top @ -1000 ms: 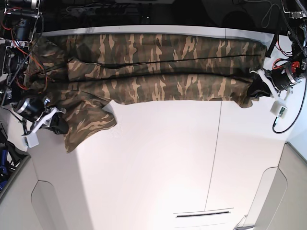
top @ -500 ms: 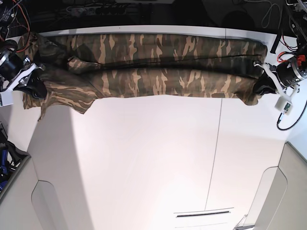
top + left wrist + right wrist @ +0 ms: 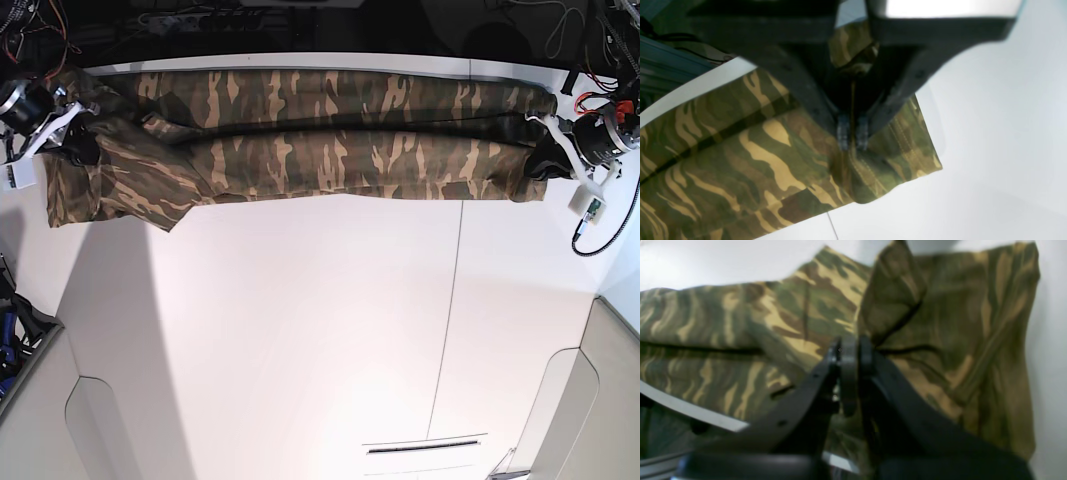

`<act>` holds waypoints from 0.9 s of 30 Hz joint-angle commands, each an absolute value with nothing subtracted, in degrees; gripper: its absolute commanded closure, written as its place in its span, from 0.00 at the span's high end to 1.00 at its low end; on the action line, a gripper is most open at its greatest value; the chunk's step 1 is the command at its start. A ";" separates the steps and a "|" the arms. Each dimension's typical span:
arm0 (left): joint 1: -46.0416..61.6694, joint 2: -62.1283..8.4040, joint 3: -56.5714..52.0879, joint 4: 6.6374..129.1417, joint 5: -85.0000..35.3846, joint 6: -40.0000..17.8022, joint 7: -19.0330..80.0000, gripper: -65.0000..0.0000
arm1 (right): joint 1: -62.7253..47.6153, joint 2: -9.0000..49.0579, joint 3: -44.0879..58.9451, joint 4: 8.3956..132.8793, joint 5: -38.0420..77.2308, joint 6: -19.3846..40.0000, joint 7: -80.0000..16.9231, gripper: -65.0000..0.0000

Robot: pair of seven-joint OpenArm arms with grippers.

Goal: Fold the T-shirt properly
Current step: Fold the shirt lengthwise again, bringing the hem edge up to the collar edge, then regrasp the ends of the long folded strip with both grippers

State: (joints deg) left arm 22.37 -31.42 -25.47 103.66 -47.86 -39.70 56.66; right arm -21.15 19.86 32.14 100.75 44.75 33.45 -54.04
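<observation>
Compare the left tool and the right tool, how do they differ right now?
The left tool pinches the T-shirt near a flat, stitched corner; the right tool is shut at a bunched fold. In the base view they sit at opposite ends. Both are black and over the cloth.

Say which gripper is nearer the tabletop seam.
Left. The left gripper pinches the T-shirt near the seam; the right gripper is at the far end.

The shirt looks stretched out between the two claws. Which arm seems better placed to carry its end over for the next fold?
Probably the right arm. Its right gripper is shut on the T-shirt at the end where loose cloth droops toward the table, with open surface ahead. The left gripper pinches the neater end and could anchor it.
</observation>
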 commanded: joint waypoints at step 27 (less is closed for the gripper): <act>22.26 -32.10 -32.32 101.69 -47.68 -35.99 53.80 0.60 | -20.34 20.75 41.52 99.88 51.46 33.71 -53.76 0.00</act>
